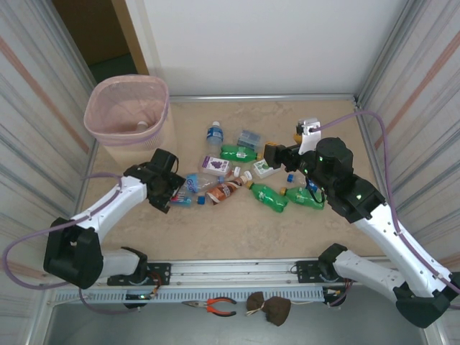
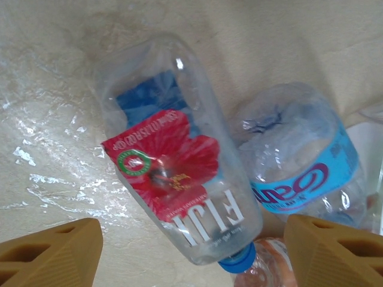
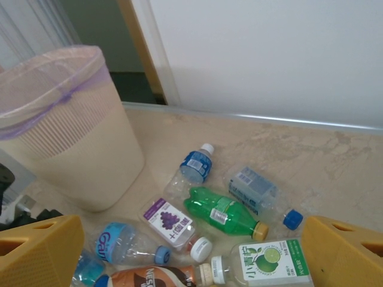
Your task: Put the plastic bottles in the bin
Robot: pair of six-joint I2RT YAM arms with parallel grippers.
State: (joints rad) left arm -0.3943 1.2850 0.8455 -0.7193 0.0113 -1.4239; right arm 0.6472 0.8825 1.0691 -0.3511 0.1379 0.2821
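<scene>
The pale pink bin (image 1: 128, 108) stands at the far left, also in the right wrist view (image 3: 72, 137). Several crushed bottles lie in the table's middle (image 1: 237, 176). My left gripper (image 1: 181, 192) (image 2: 191, 257) hangs open just above a clear Fiji bottle (image 2: 173, 173) with a red flower label and blue cap. A blue-labelled bottle (image 2: 299, 173) lies beside it. My right gripper (image 1: 277, 154) (image 3: 191, 257) is open and holds nothing, above a green bottle (image 3: 224, 212), a grape-label bottle (image 3: 173, 224) and a lime-label bottle (image 3: 269, 263).
Two more green bottles (image 1: 267, 195) (image 1: 305, 198) lie under the right arm. A blue-labelled bottle (image 1: 214, 133) lies farthest back. Corrugated walls close in both sides. Pliers (image 1: 215, 307) rest on the grey floor in front of the front rail, below the table edge.
</scene>
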